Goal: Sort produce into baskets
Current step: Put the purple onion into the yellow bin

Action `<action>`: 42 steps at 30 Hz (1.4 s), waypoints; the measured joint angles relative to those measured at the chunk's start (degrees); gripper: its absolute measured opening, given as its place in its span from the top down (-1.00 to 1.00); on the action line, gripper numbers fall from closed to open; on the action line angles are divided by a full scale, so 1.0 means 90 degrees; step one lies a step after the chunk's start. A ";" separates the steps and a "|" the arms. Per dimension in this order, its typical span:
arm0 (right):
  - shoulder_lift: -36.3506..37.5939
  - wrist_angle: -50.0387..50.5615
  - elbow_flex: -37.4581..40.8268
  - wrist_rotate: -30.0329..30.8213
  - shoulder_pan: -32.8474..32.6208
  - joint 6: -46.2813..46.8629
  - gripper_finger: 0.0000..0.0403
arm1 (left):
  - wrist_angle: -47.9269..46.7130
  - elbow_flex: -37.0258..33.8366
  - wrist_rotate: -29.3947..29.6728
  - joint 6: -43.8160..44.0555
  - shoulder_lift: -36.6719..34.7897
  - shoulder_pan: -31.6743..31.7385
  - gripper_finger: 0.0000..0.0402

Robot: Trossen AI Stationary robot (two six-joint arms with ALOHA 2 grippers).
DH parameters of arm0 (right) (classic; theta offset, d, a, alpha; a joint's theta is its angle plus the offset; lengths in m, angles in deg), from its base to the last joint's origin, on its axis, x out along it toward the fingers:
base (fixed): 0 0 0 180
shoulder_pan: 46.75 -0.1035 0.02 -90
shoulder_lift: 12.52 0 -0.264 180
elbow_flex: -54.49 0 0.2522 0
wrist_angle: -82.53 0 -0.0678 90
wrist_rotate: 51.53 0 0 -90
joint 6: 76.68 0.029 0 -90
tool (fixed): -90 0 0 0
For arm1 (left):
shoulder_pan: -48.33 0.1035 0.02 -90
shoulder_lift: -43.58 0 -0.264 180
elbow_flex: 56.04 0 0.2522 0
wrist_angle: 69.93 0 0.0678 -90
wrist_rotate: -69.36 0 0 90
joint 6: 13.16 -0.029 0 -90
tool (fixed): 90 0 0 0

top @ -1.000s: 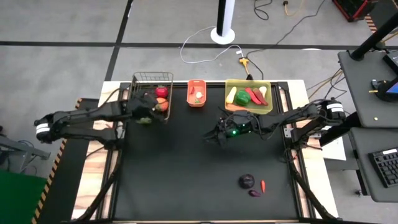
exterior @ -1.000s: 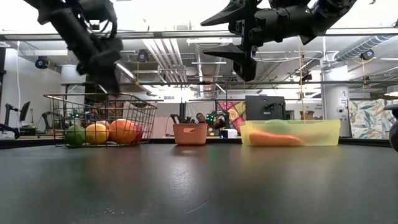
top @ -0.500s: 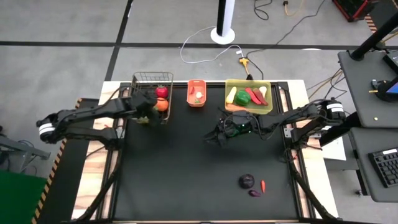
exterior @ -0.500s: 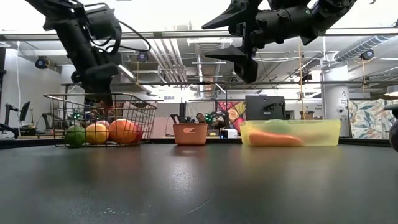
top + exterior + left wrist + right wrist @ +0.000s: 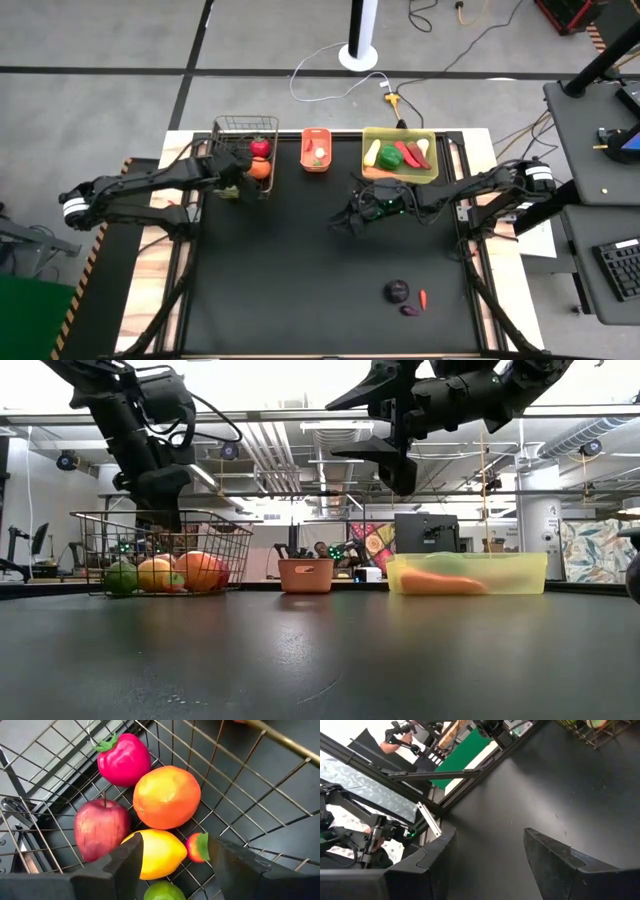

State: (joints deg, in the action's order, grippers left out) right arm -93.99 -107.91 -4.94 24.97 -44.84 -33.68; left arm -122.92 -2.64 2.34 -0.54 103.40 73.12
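Observation:
My left gripper (image 5: 172, 852) hangs open above the dark wire basket (image 5: 243, 125) at the far left, fingers pointing steeply down into it. Under it lie a lemon (image 5: 159, 852), a small red fruit with a green leaf (image 5: 196, 847), an orange (image 5: 166, 796), a red apple (image 5: 101, 828), a pink-red fruit (image 5: 124, 759) and a lime (image 5: 164, 891). My right gripper (image 5: 342, 222) hovers open over the table's middle, high above the black top, with nothing between its fingers (image 5: 435, 860).
A small orange basket (image 5: 316, 150) and a yellow-green bin (image 5: 400, 155) holding a green pepper (image 5: 391, 156) and red chillies (image 5: 413, 152) stand along the far edge. A dark eggplant (image 5: 397, 291), an orange carrot (image 5: 424, 298) and a small purple piece (image 5: 409, 310) lie near right.
My left gripper has sunk a little over the wire basket and tipped further down. In the low view a small red-and-green fruit now lies beside the orange in the basket, where none showed before. My right arm has kept still.

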 joint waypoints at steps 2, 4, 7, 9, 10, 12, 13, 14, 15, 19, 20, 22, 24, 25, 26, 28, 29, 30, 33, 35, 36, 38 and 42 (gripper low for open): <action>0.0022 0.0115 0.0000 -0.0002 0.0000 0.0079 -0.09 | 0.0002 0.0000 0.0000 0.0016 -0.0069 -0.0001 -0.01; 0.0054 0.0248 0.0000 -0.0008 0.0000 0.0122 -0.09 | 0.0013 0.0000 0.0003 0.0097 -0.0163 -0.0044 -0.01; 0.0107 0.0504 0.0000 -0.0058 -0.0016 0.0233 -0.09 | 0.0148 0.0000 0.0005 0.0297 -0.0342 -0.0214 -0.01; 0.0138 0.0712 0.0000 -0.0063 -0.0035 0.0277 -0.09 | 0.0351 0.0000 0.0001 0.0383 -0.0464 -0.0433 -0.01; 0.0154 0.0797 0.0000 -0.0063 -0.0056 0.0292 -0.09 | 0.0471 0.0000 -0.0010 0.0396 -0.0523 -0.0576 -0.01; 0.0178 0.0974 0.0002 -0.0069 -0.0100 0.0328 -0.09 | 0.0764 0.0000 -0.0089 0.0394 -0.0625 -0.0885 -0.01; 0.0185 0.1011 0.0002 -0.0070 -0.0120 0.0347 -0.09 | 0.0912 0.0000 -0.0117 0.0394 -0.0676 -0.1049 -0.01; 0.0198 0.1072 0.0002 -0.0070 -0.0149 0.0376 -0.09 | 0.1056 0.0000 -0.0117 0.0392 -0.0718 -0.1212 -0.01; 0.0207 0.1141 0.0000 -0.0068 -0.0179 0.0388 -0.09 | 0.1206 0.0000 -0.0119 0.0382 -0.0747 -0.1371 -0.01; 0.0218 0.2079 -0.0388 -0.0006 -0.0334 0.0180 -0.09 | 0.1824 0.0000 -0.0120 0.0191 -0.0805 -0.2050 -0.01; 0.0218 0.2434 -0.0564 0.0058 -0.0386 0.0057 -0.09 | 0.1989 0.0000 -0.0121 0.0121 -0.0805 -0.2219 -0.01; 0.0204 0.3238 -0.0967 0.0328 -0.0510 -0.0204 -0.09 | 0.2277 0.0000 -0.0121 -0.0022 -0.0797 -0.2539 -0.01; 0.0201 0.4287 -0.1391 0.0704 -0.0636 -0.0370 -0.09 | 0.2578 0.0000 -0.0123 -0.0121 -0.0783 -0.2810 -0.01; 0.0201 0.4817 -0.1597 0.0920 -0.0706 -0.0386 -0.09 | 0.2649 0.0000 -0.0126 -0.0161 -0.0783 -0.2919 -0.01; 0.0199 0.5338 -0.1805 0.1120 -0.0774 -0.0395 -0.09 | 0.2733 0.0000 -0.0126 -0.0185 -0.0783 -0.3017 -0.01; 0.0196 0.6347 -0.2184 0.1440 -0.0911 -0.0363 -0.09 | 0.2866 0.0000 -0.0123 -0.0205 -0.0783 -0.3155 -0.01; 0.0196 0.6809 -0.2361 0.1544 -0.0984 -0.0316 -0.09 | 0.2877 -0.0002 -0.0121 -0.0208 -0.0783 -0.3193 -0.01; 0.0196 0.7173 -0.2510 0.1616 -0.1056 -0.0254 -0.09 | 0.2893 -0.0002 -0.0117 -0.0208 -0.0782 -0.3220 -0.01; 0.0198 0.7866 -0.2788 0.1666 -0.1309 -0.0316 -0.09 | 0.2917 -0.0002 -0.0114 -0.0206 -0.0751 -0.3237 -0.01; 0.0207 0.8161 -0.2869 0.1652 -0.1583 -0.0802 -0.09 | 0.2924 -0.0002 -0.0114 -0.0206 -0.0715 -0.3237 -0.01; 0.0211 0.8322 -0.2899 0.1641 -0.1754 -0.1047 -0.09 | 0.2928 -0.0002 -0.0112 -0.0206 -0.0695 -0.3237 -0.01; 0.0215 0.8561 -0.2904 0.1608 -0.2139 -0.1427 -0.09 | 0.2949 -0.0002 -0.0111 -0.0206 -0.0656 -0.3237 -0.01; 0.0099 0.8675 -0.2794 0.1798 -0.2892 -0.1390 -0.09 | 0.2971 -0.0002 -0.0109 -0.0206 -0.0568 -0.3236 -0.01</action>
State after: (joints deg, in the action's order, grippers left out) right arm -93.10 -29.84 -30.09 41.15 -70.87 -46.19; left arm -96.18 -2.66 1.36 -2.39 98.29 44.00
